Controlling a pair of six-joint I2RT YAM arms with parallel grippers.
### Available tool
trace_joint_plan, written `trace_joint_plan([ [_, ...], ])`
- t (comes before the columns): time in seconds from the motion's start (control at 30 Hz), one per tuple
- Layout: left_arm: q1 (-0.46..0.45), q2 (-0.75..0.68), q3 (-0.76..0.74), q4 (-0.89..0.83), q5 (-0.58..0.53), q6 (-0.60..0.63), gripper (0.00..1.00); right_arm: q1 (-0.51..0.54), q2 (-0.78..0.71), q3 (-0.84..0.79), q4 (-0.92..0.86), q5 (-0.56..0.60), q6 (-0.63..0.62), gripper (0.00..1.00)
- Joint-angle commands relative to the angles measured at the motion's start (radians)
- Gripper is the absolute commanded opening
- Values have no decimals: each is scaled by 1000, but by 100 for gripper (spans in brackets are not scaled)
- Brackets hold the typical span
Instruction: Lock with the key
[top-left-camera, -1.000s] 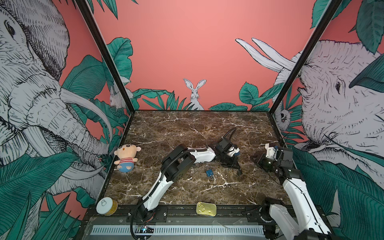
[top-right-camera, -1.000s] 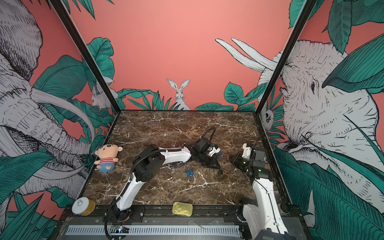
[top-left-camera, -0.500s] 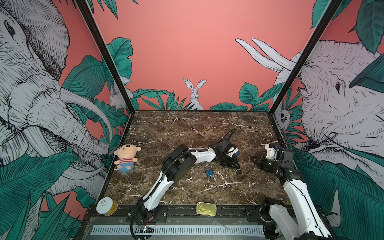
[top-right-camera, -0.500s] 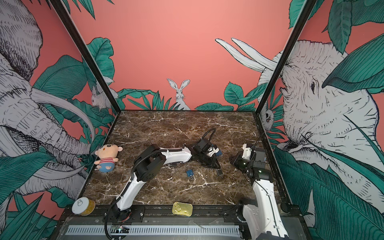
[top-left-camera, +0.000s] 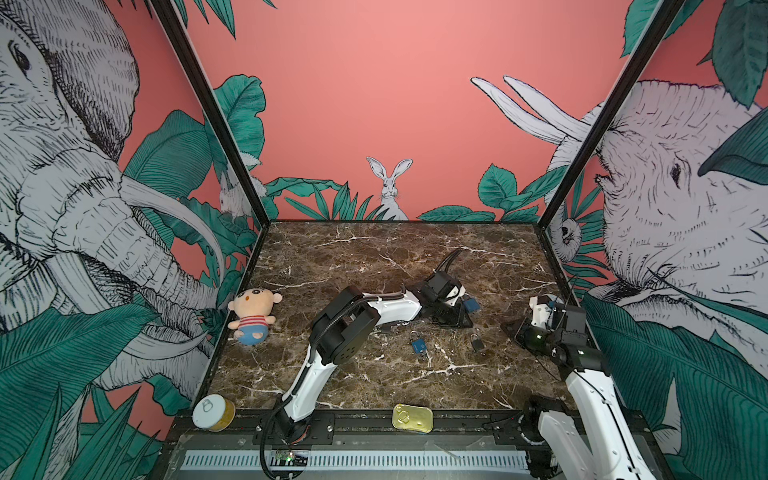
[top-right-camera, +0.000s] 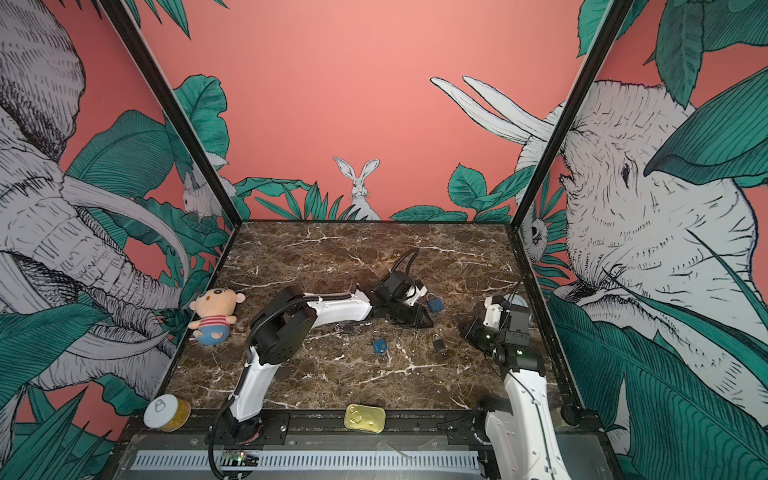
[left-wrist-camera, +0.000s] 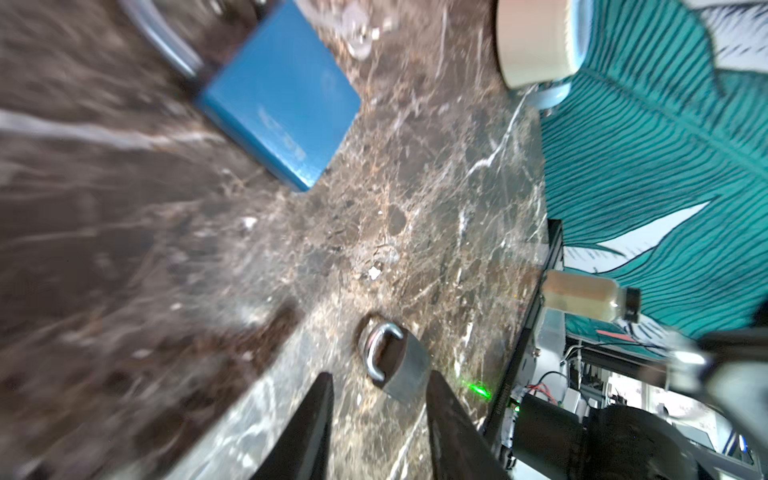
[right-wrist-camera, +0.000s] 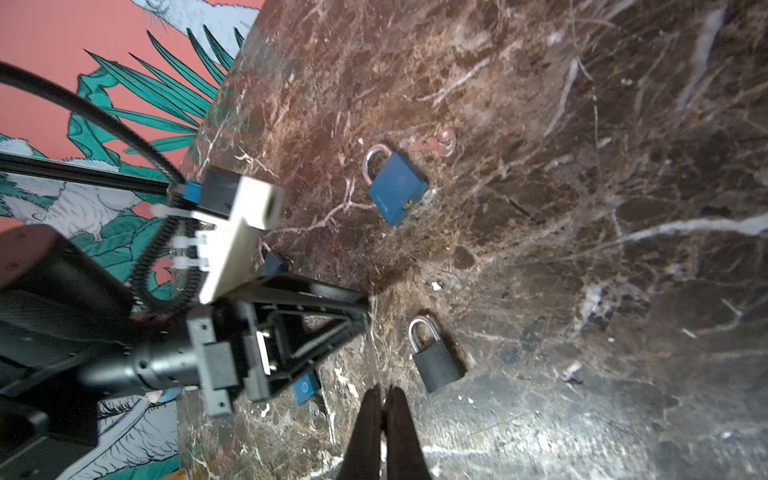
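Observation:
A dark grey padlock lies flat on the marble, shackle closed. In the left wrist view the grey padlock rests just beyond my left gripper, which is open and holds nothing. A larger blue padlock lies beside that gripper, with a loose key next to it. A small blue padlock has a key in it. My right gripper is shut and empty, pointing at the grey padlock.
A plush doll lies at the left wall. A round can and a flat gold tin sit on the front rail. A cream and blue cup stands by the right wall behind the right arm.
My left gripper has opened and drawn back a little from the grey padlock, which stays on the marble. The right arm has moved slightly.

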Motion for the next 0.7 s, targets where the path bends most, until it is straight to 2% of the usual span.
trace_joint_plan([
  [0.0, 19, -112, -48, 79, -33, -8, 40, -1, -25, -30, -20, 12, -23, 0],
  [0.17, 42, -196, -139, 226, -37, -34, 39, 16, -19, -66, -21, 23, -30, 0],
  [0.4, 52, -300, -271, 379, -86, 9, 39, 95, 26, -85, 0, 104, -63, 0],
  [0.57, 61, -362, -384, 525, -120, -17, 40, 128, 88, -106, 73, 137, -60, 0],
  [0.67, 68, -372, -403, 546, -113, -25, 40, 137, 133, -111, 117, 146, -61, 0],
])
